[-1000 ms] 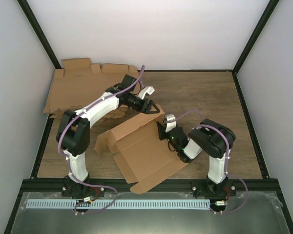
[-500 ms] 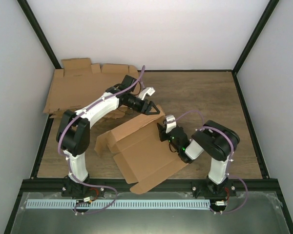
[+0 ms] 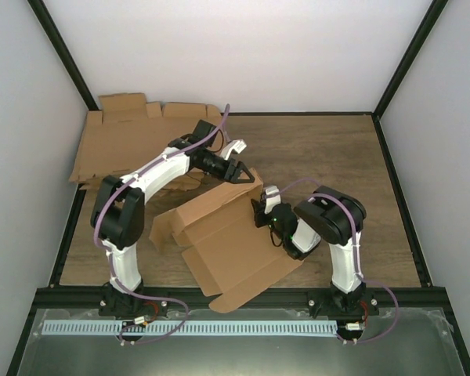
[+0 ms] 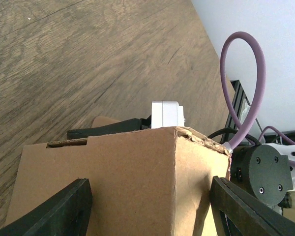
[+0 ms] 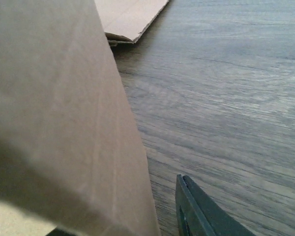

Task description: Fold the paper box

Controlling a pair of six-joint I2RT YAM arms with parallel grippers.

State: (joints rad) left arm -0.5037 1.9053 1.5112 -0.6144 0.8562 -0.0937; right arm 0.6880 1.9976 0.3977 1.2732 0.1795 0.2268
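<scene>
The paper box sits on the table toward its near edge, about midway between the left and right sides. It is half raised: one long panel stands up along its far side while the rest lies flat. The left gripper hangs at the far top corner of that standing panel, its fingers spread wide to either side of the cardboard and not squeezing it. The right gripper is up against the panel's right end; whether it pinches the sheet I cannot tell. To my eye this is thin, light card, stiff across a panel and willing to bend only at its scored lines. It looks easily frayed at the corners and light enough to slide on the table. I would take it by a panel's free edge near a crease, with the base held down.
</scene>
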